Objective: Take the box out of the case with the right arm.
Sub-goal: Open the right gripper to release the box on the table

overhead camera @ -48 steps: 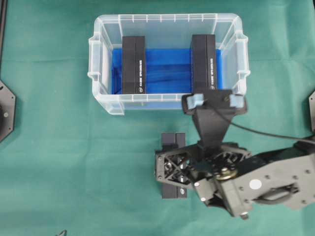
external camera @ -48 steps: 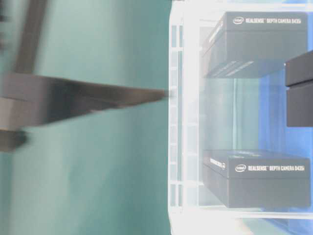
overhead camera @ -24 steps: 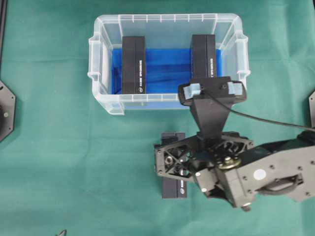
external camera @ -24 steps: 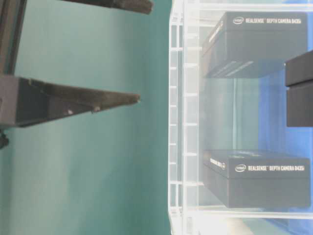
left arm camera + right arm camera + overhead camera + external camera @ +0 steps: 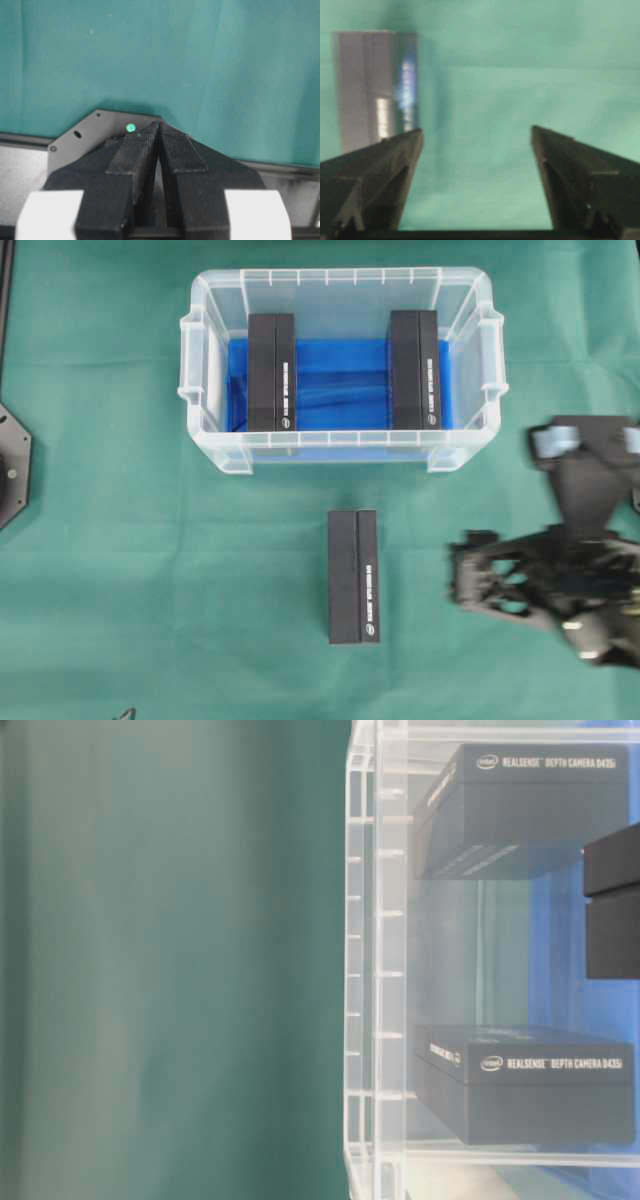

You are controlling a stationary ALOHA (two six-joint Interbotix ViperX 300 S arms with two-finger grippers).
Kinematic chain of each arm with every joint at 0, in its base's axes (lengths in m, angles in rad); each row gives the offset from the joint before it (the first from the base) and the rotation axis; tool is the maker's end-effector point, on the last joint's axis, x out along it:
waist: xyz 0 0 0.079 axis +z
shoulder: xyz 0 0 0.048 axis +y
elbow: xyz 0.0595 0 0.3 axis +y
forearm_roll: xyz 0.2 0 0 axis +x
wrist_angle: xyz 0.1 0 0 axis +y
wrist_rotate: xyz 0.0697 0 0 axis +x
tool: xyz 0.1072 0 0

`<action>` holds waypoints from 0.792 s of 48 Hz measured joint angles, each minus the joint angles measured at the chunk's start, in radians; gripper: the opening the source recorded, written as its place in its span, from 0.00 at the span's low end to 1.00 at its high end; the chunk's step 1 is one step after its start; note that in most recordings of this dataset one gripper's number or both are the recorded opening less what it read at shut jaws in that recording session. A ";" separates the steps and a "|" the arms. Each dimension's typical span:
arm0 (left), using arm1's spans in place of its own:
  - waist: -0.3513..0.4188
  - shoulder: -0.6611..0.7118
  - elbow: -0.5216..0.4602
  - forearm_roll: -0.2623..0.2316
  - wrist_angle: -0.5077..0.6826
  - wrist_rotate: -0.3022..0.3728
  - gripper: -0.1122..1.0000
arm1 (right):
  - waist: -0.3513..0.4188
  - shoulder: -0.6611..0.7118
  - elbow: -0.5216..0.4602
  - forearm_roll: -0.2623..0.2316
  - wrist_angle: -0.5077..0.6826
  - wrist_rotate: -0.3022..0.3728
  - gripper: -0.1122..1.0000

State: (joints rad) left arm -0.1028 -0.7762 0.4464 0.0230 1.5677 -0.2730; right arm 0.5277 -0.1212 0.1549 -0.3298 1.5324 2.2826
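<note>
The right gripper, jaws spread and empty, sits right of the RealSense box on the cloth, evidently released outside the case.

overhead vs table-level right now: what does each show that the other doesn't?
Overhead only: the whole case from above, a third black box lying on the green cloth in front of the case, and the right gripper, blurred, jaws open and empty, off to the right of that box.

Table-level only: a side-on look through the clear case wall, with "RealSense Depth Camera D435i" readable on the box sides.

Both: the two black boxes in the case, its blue lining, the green cloth.
</note>
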 measured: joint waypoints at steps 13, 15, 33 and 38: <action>0.000 -0.002 0.000 0.000 -0.002 0.003 0.10 | 0.064 -0.212 0.204 0.000 0.035 0.037 0.88; 0.000 -0.003 0.000 0.000 -0.002 0.005 0.10 | 0.067 -0.239 0.227 0.002 0.046 0.035 0.88; 0.000 -0.008 0.009 0.000 -0.002 0.006 0.10 | 0.057 -0.328 0.293 -0.006 0.066 -0.020 0.88; 0.000 -0.008 0.011 0.000 -0.002 0.006 0.10 | -0.008 -0.351 0.307 -0.012 0.069 -0.095 0.88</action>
State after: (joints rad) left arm -0.1028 -0.7839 0.4571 0.0230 1.5662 -0.2669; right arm 0.5200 -0.4725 0.4617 -0.3421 1.6015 2.1875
